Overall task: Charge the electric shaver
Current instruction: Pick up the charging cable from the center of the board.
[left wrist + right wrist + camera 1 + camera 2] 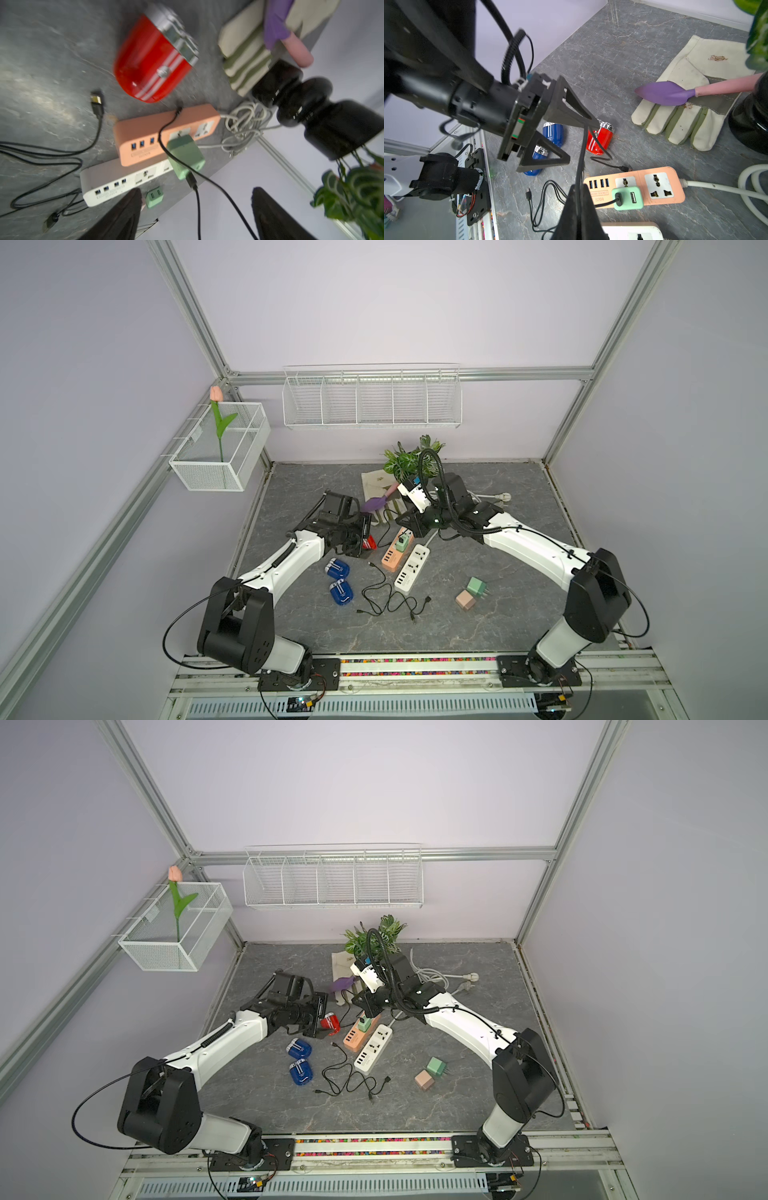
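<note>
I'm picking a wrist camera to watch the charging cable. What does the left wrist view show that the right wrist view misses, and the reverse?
Only the left wrist view: a loose green adapter. Only the right wrist view: two blue shavers, and the right gripper shut on the black cable. Both: the red shaver, the orange strip with the green charger plugged in, the glove, the cable's run from the charger, and the open left gripper.
</note>
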`<state>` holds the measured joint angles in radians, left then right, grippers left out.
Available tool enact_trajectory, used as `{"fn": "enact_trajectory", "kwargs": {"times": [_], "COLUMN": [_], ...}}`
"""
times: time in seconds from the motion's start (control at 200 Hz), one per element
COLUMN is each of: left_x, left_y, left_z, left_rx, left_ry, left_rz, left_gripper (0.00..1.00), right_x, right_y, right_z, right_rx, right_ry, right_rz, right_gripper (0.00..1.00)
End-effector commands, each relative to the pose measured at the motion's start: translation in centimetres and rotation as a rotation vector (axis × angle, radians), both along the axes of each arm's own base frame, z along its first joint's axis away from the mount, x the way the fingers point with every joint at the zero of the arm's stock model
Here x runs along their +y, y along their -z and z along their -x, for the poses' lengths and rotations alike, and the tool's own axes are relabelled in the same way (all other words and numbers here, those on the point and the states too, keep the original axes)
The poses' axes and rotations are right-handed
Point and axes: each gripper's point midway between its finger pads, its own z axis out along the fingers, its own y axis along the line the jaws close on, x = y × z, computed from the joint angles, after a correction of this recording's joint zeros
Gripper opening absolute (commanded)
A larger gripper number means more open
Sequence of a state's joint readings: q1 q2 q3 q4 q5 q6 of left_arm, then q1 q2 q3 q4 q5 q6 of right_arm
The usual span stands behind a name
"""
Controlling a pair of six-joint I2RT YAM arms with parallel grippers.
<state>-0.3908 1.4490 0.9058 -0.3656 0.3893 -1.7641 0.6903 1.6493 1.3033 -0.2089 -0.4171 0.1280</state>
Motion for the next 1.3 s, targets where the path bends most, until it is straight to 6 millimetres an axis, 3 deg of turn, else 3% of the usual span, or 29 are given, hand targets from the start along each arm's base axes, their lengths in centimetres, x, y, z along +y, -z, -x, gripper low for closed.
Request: {"fn": "enact_trajectory", "kwargs": {"times": [0.0,0.115,0.24,0.38,0.44,0.605,0.64,0.735,0.865,0.97,1.17,1.295], "left_x": [-0.7,-2.3,-2.5,-3.0,-3.3,-2.8,-2.6,-1.8,-1.8,-2.1,-3.4,-4.2], "left_y": [-1.1,-0.5,0.3,1.7,2.3,2.6,2.4,0.5,-5.0,-9.5,-13.6,-14.9], "left_z": [-2.9,-4.0,-3.4,-3.7,-4.0,-3.8,-3.9,-4.6,-5.9,-6.3,-5.8,-5.6], "left_rx": [-0.017,0.019,0.082,0.117,0.125,0.138,0.122,0.05,-0.12,-0.262,-0.431,-0.515], "left_ry": [-0.172,-0.189,-0.198,-0.192,-0.182,-0.185,-0.191,-0.182,-0.086,0.005,0.137,0.198], "left_rz": [0.17,0.259,0.252,0.256,0.249,0.207,0.199,0.157,0.069,0.014,-0.023,-0.045], "left_gripper": [0.87,0.87,0.86,0.75,0.62,0.04,0.0,0.0,0.0,0.0,0.0,0.0], "right_x": [0.1,-0.1,-0.3,-0.5,-0.6,-0.9,-1.0,-1.4,-2.4,-3.8,-5.0,-5.1], "right_y": [-1.8,-1.7,-1.8,-1.8,-1.8,-1.7,-1.7,-1.6,-3.8,-6.6,-11.8,-12.9], "right_z": [0.1,0.3,0.2,0.3,0.3,0.4,0.4,0.6,1.3,1.6,1.8,1.1], "right_rx": [-0.04,-0.037,-0.032,-0.029,-0.029,-0.026,-0.025,-0.014,-0.021,-0.045,-0.018,0.03], "right_ry": [-0.009,-0.008,0.004,0.011,0.015,0.025,0.028,0.04,0.083,0.161,0.253,0.302], "right_rz": [-0.067,-0.074,-0.088,-0.093,-0.094,-0.095,-0.095,-0.095,-0.132,-0.181,-0.32,-0.363], "right_gripper": [0.07,0.07,0.07,0.07,0.07,0.07,0.07,0.15,0.59,0.78,0.85,0.87]}}
